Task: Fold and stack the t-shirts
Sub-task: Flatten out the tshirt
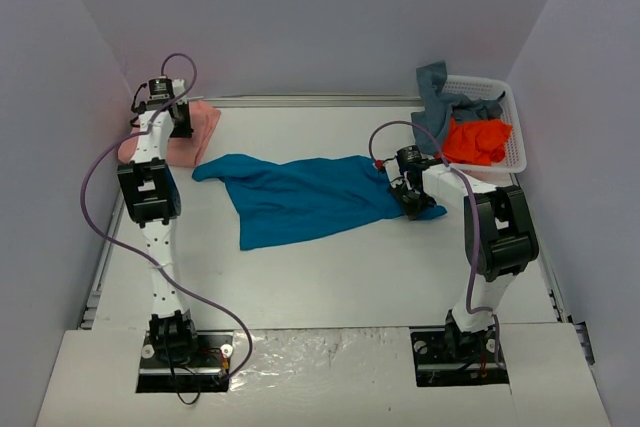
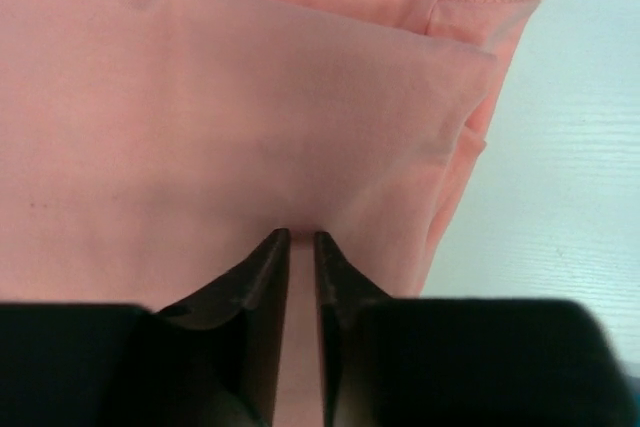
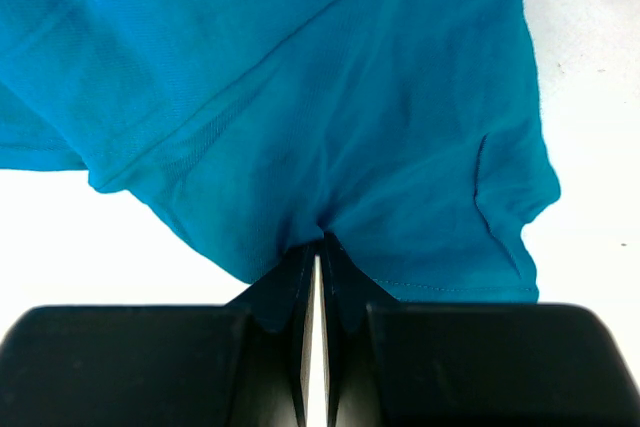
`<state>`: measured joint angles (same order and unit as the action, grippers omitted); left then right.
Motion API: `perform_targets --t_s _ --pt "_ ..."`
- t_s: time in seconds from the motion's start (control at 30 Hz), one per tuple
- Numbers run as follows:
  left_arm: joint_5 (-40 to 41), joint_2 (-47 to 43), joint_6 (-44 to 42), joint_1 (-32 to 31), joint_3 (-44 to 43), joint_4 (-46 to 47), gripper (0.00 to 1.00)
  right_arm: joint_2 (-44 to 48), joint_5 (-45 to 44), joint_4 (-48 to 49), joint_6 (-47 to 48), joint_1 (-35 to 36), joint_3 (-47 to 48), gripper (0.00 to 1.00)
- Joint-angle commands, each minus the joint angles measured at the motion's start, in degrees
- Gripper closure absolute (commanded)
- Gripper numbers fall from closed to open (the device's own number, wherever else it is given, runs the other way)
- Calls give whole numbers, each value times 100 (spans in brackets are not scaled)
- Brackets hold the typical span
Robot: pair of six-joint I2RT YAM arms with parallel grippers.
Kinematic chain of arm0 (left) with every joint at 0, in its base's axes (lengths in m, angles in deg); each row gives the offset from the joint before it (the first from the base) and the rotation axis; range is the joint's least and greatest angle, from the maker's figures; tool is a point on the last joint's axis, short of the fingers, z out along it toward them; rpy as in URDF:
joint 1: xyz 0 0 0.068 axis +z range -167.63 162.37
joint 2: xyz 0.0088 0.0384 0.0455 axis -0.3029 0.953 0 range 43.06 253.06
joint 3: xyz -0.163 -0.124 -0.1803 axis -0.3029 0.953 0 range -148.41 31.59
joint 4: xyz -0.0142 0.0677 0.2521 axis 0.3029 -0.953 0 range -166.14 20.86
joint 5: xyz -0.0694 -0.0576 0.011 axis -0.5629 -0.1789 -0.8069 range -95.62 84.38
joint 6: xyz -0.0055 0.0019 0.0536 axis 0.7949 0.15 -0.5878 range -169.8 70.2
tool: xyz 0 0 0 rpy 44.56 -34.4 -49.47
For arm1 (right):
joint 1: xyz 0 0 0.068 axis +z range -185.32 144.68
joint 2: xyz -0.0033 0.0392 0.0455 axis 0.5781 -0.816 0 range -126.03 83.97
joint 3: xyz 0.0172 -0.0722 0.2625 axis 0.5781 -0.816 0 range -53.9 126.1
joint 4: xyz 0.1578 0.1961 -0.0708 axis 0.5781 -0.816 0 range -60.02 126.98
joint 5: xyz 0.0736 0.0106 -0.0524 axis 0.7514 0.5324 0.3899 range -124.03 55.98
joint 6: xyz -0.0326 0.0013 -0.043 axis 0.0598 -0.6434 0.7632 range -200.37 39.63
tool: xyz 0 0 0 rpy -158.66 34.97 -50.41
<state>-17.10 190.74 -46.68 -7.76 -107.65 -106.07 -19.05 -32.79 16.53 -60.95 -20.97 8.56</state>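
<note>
Teal shirt (image 1: 300,197): lay spread mid-table, long axis running L–R between the two arms, wider part toward the near-left.
Key relation: R gripper (image 3: 318,239) sat at the teal shirt's right end; the rest of the cloth stretched away to its left, toward the L arm.
Free end: teal's left tip lay near the pink shirt (image 2: 250,127), on the near side of it and apart from it in top view.
Nearer arm: R was already on the teal; L was the closer one to the free left tip.
R gripper state: jaws closed, teal cloth puckered up and pinched between the tips, close to a hemmed edge.
L gripper (image 2: 301,237): at the far-left corner, tips down on the pink shirt.
L gripper state: jaws a crack apart, pink showing in the gap, no pucker there, so prob. not gripping, though the wrist view didn't settle it.
Pink shirt: folded, layered edges showing, at the far-left of the table (image 1: 330,277).
Others: orange shirt (image 1: 478,140) and grey shirt (image 1: 432,87) were bunched in the basket (image 1: 515,132) at far right, the grey one hanging over its rim.
Next move, judged: L would need to leave the pink and reach across to teal's left end.
</note>
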Motion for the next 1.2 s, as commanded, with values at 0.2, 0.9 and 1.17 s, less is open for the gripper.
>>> perform_targets --t_s 0.2,0.9,1.17 --pt "-106 -2879 -917 -362 2430 713 56 -25 -71 -223 18 68 -76 100" --pt "269 -6831 -3300 -2699 8174 1126 42 72 -80 -223 18 270 -76 100" --pt "411 -6849 -3475 -3395 8694 1223 41 28 -106 -214 18 270 -76 100"
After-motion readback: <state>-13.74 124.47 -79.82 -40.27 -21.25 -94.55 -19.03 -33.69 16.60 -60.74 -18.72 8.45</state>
